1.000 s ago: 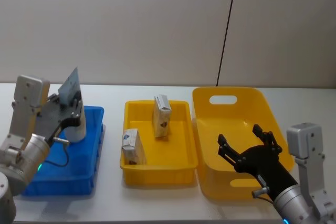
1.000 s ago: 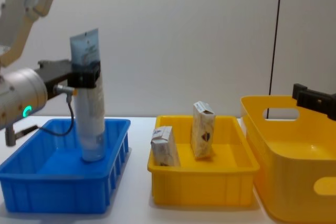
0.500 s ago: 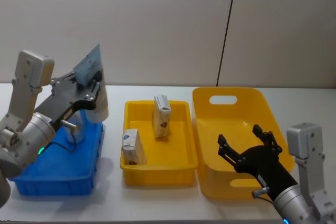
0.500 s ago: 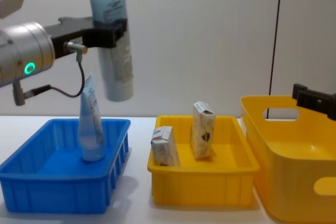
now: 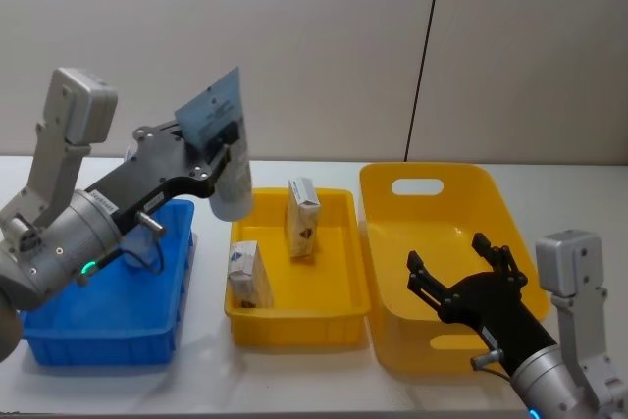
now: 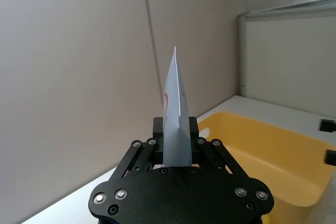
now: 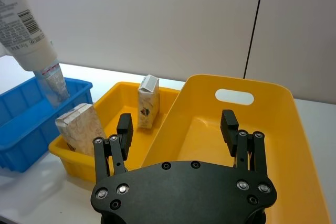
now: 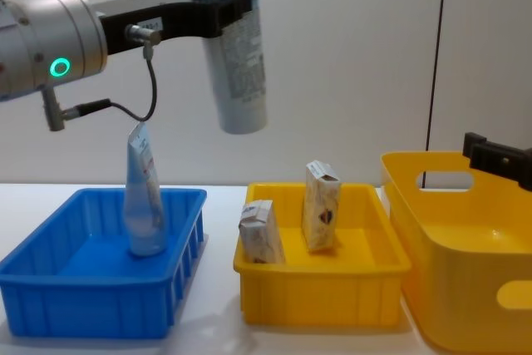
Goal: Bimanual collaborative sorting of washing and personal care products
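Near the table's (image 5: 206, 365) right front corner the right tool (image 7: 177, 121) hangs wide open and empty over the large yellow bin (image 5: 510, 205), seemingly ready to receive. Two cartons (image 5: 302, 218) stand in the small yellow tray (image 5: 294, 326). One tube (image 8: 143, 197) leans in the blue bin (image 8: 91, 312). Farther back, the left tool (image 5: 218, 144) pinches a second tube (image 8: 237, 72) by its crimped end, cap hanging down, high between bin and tray, likely for carrying.

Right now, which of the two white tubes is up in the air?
The tube clamped in the left pincer, hanging cap-down; the other tube stands in the blue bin.
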`<state>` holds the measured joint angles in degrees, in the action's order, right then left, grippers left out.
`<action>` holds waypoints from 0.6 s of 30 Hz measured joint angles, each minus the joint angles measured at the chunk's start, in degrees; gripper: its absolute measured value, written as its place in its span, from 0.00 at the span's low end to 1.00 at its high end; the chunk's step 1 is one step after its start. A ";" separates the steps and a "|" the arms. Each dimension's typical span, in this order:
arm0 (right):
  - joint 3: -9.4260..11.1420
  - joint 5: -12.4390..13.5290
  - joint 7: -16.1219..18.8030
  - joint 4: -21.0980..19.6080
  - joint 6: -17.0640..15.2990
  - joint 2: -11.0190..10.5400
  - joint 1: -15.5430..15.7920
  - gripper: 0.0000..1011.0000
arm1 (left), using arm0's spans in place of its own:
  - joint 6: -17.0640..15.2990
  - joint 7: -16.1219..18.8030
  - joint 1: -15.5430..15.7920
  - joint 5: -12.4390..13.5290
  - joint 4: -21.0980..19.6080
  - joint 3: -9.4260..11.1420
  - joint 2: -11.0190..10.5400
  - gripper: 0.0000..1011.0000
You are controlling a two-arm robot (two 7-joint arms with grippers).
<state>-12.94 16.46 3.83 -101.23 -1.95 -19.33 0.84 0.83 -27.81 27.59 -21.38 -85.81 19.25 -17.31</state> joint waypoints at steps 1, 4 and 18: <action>0.00 0.00 0.00 0.00 0.00 0.00 0.00 0.99 | 0.09 -0.72 0.18 -0.38 0.11 0.13 -0.03 0.22; 0.00 0.00 0.00 0.00 0.00 0.00 0.00 0.99 | 0.33 -3.04 1.03 -1.52 0.70 0.71 -0.12 0.22; 0.00 0.01 0.00 0.00 0.00 0.00 0.00 0.99 | 1.67 -14.24 5.43 -6.29 5.02 4.08 0.44 0.22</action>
<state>-12.94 16.47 3.83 -101.23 -1.95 -19.33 0.84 2.50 -42.04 33.02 -27.67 -80.79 23.33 -16.88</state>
